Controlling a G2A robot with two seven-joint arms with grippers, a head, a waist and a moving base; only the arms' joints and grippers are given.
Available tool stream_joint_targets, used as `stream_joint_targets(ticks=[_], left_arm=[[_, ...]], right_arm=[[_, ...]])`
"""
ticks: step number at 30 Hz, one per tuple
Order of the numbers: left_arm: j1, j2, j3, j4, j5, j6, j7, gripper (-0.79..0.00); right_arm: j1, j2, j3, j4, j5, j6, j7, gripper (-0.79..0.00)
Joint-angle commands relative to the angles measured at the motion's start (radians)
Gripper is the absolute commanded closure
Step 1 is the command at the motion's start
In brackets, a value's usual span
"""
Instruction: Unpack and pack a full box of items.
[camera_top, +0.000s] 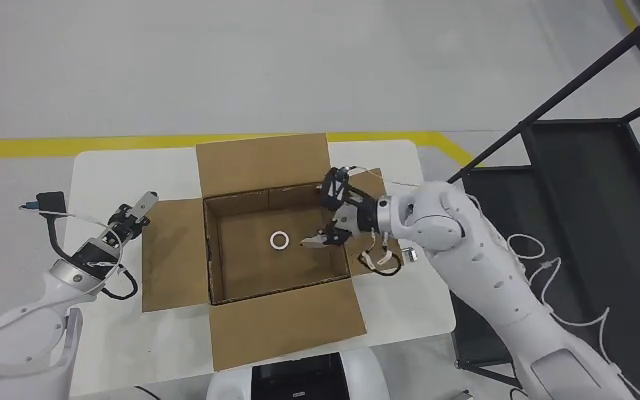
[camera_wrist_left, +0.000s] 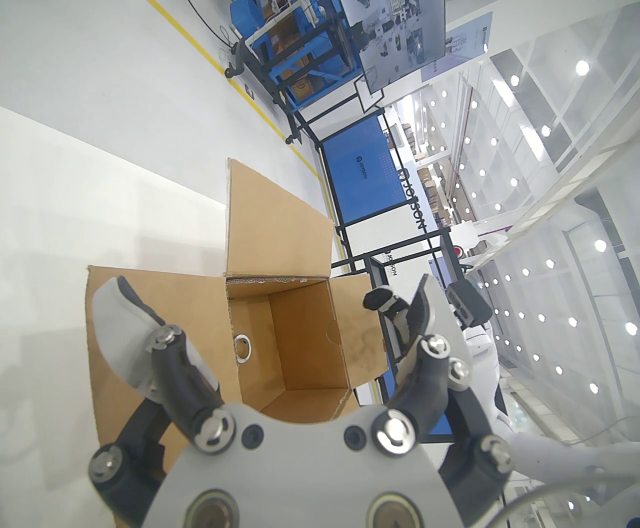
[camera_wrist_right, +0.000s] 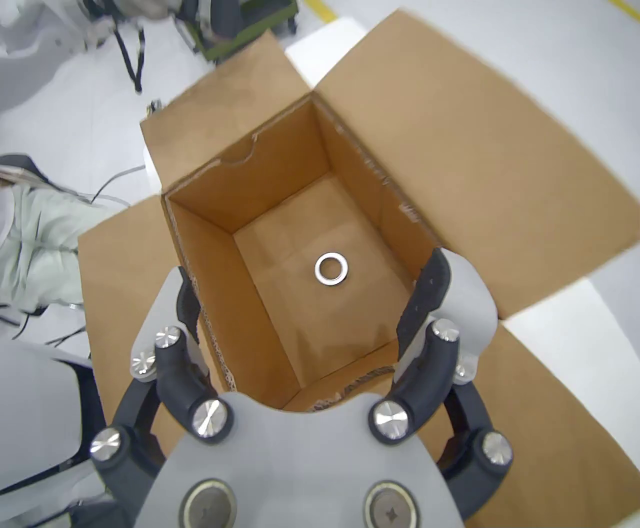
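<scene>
An open cardboard box (camera_top: 241, 297) stands mid-table with all flaps folded out. A single white ring (camera_top: 280, 240) lies flat on its floor, also seen as the ring (camera_wrist_right: 332, 269) and the ring (camera_wrist_left: 243, 346). My right gripper (camera_top: 333, 210) hovers open over the box's right rim, above and to the right of the ring, with nothing between its fingers (camera_wrist_right: 432, 287). My left gripper (camera_top: 138, 212) is open and empty, out beyond the box's left flap (camera_top: 172, 256), pointing toward the box (camera_wrist_left: 305, 320).
The white table (camera_top: 110, 175) has bare room left of the box. A small metallic object (camera_top: 411, 256) lies by the box's right flap under the right arm. A dark rack (camera_top: 580, 200) stands off the table's right side.
</scene>
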Motion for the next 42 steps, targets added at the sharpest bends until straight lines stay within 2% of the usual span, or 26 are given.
stream_joint_targets(ticks=[1, 9, 33, 38, 42], left_arm=[[0.0, 0.0, 0.0, 0.0, 0.0, 0.0, 0.0, -0.785], [0.0, 0.0, 0.0, 0.0, 0.0, 0.0, 0.0, -0.785], [0.0, 0.0, 0.0, 0.0, 0.0, 0.0, 0.0, -0.785], [0.0, 0.0, 0.0, 0.0, 0.0, 0.0, 0.0, -0.785], [0.0, 0.0, 0.0, 0.0, 0.0, 0.0, 0.0, -0.785]], right_arm=[[0.059, -0.017, -0.085, 0.047, -0.001, 0.021, 0.027, -0.785], [0.208, -0.088, -0.3, 0.22, -0.104, 0.072, 0.027, -0.785], [0.205, -0.09, -0.307, 0.214, -0.107, 0.07, 0.015, -0.785], [0.267, -0.135, -0.41, 0.292, -0.175, 0.075, -0.001, -0.785], [0.326, -0.188, -0.484, 0.408, -0.134, 0.1, -0.014, -0.785]])
